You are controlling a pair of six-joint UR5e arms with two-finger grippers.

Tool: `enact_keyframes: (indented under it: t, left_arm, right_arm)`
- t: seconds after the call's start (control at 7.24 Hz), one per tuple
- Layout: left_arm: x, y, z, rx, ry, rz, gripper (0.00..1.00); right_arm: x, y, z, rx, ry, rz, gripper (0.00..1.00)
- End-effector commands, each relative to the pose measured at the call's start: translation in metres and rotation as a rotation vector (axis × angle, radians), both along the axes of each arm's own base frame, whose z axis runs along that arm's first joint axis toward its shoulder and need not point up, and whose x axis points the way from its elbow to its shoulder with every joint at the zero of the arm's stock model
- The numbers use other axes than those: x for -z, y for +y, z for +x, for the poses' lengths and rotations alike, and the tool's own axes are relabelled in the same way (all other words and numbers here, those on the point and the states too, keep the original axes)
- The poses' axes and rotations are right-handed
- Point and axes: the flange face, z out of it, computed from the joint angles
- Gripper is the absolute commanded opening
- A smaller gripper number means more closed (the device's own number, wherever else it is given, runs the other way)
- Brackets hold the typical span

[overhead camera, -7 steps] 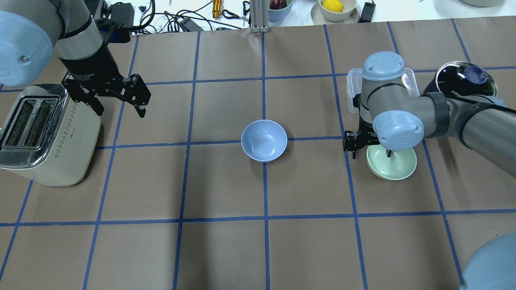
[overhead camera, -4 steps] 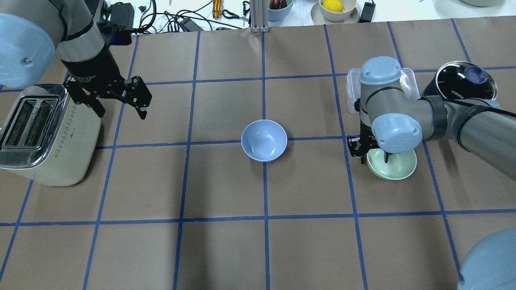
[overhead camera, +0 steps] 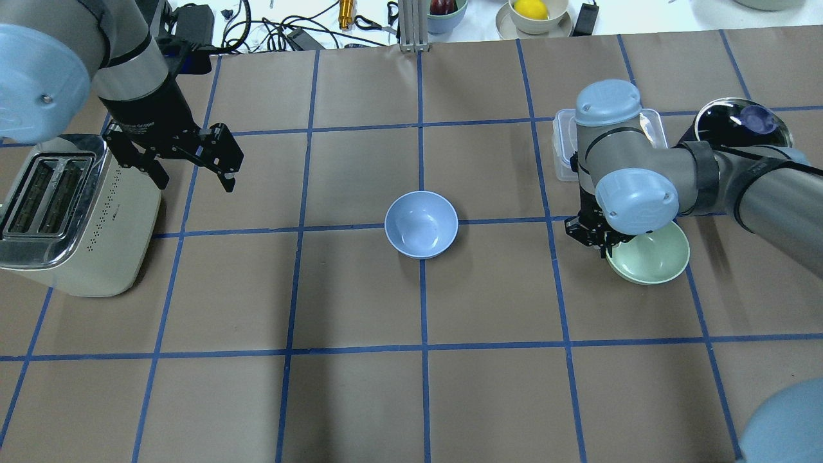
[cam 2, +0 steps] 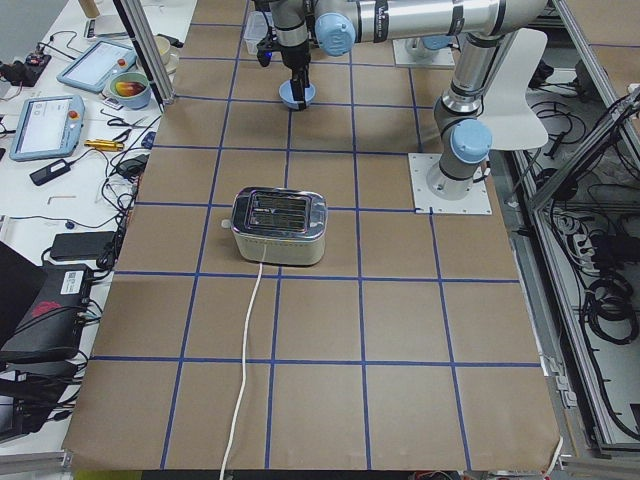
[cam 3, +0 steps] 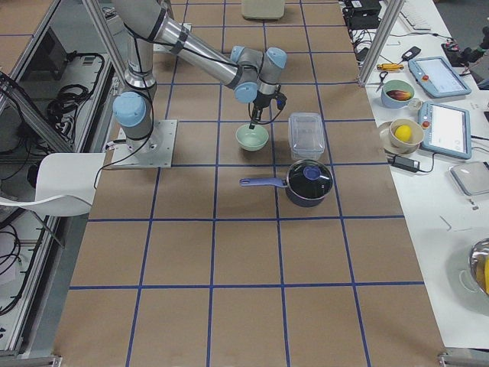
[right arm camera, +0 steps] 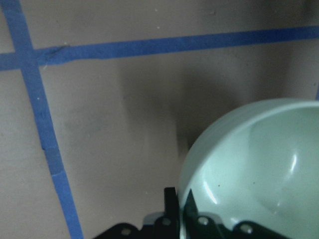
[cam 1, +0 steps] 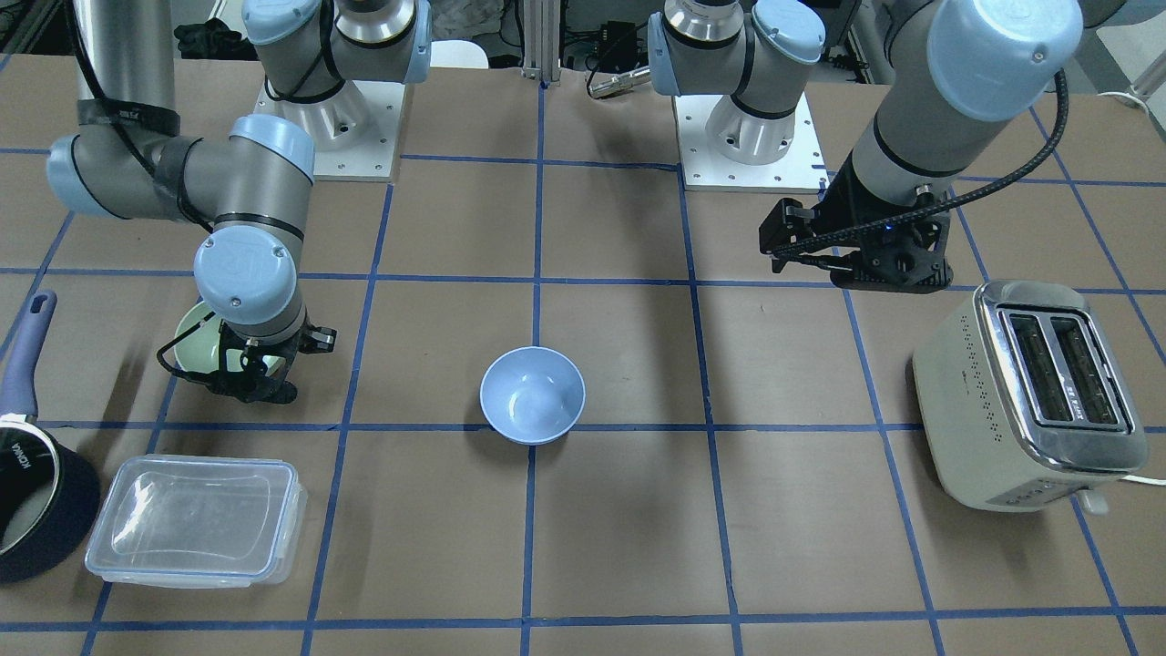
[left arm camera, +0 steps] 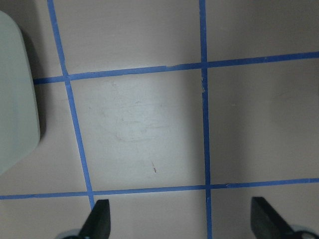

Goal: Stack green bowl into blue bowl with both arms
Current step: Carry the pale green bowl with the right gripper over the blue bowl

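Note:
The pale green bowl [overhead camera: 652, 257] sits at the table's right side; it also shows in the front view [cam 1: 194, 348] and the right side view [cam 3: 251, 138]. My right gripper [overhead camera: 606, 246] is shut on its near-left rim, with the rim pinched between the fingers in the right wrist view [right arm camera: 182, 211]. I cannot tell whether the bowl is off the table. The blue bowl [overhead camera: 421, 224] stands upright and empty at the table's centre [cam 1: 533, 394]. My left gripper [overhead camera: 193, 181] is open and empty, hovering above the table beside the toaster [left arm camera: 182, 224].
A cream toaster [overhead camera: 71, 218] stands at the left edge, close to my left gripper. A clear lidded container [cam 1: 196, 519] and a dark saucepan with a purple handle [cam 1: 36, 510] lie beyond the green bowl. Cables and dishes lie past the table's far edge.
My right gripper's fingers closed from wide apart onto the green bowl's rim. The bowl shifted a little to the right in the overhead view. My left arm barely moved.

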Motion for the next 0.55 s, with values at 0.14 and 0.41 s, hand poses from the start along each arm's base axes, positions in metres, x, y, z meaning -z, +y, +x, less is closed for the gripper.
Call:
enact_keyframes:
  t: [0.14, 0.41]
  left_arm:
    - [0.0, 0.0, 0.0, 0.0, 0.001, 0.0, 1.0]
    - [0.001, 0.0, 0.0, 0.0, 0.0, 0.002, 1.0]
  right_arm:
    - [-0.101, -0.046, 0.027, -0.001, -0.056, -0.016, 0.0]
    - [-0.141, -0.067, 0.084, 0.097, -0.17, -0.119, 0.0]
